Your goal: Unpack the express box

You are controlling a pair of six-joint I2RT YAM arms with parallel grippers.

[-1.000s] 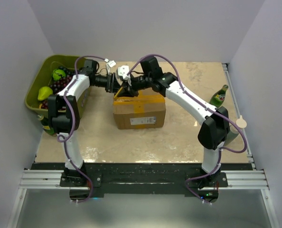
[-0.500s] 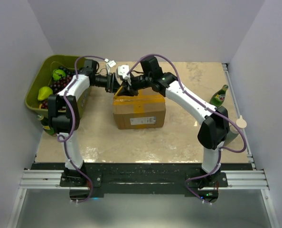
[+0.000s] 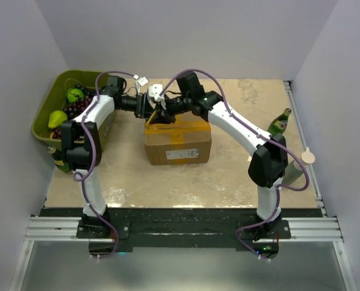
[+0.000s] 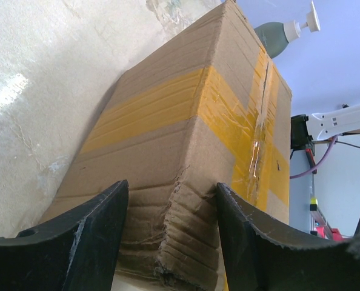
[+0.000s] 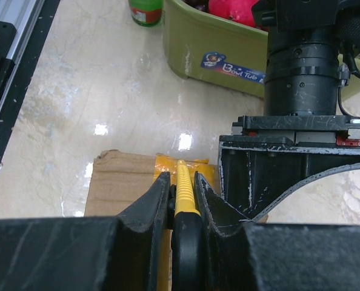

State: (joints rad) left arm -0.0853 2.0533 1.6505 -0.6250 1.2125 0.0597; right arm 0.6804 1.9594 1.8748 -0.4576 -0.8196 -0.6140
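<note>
The express box point(image 3: 177, 141) is a brown carton with yellow tape and a white label on its near side, standing mid-table. My left gripper point(image 3: 146, 107) is at its back-left corner. In the left wrist view its jaws point(image 4: 171, 233) are closed on the crumpled corner of the box point(image 4: 186, 127). My right gripper point(image 3: 162, 113) sits just right of the left one, over the box's left end. It is shut on a yellow-and-black cutter point(image 5: 183, 182), whose yellow tip rests over the taped top of the box point(image 5: 122, 179).
An olive-green bin point(image 3: 45, 134) of fruit stands at the back left, also in the right wrist view point(image 5: 228, 51). A green bottle point(image 3: 280, 122) and a pump bottle point(image 3: 299, 165) stand at the right edge. Another bottle point(image 5: 145, 11) stands beside the bin.
The right arm's elbow and forearm have shifted a little left and back. The cutter has stayed at the box's left end. The left arm and the box have not moved.
</note>
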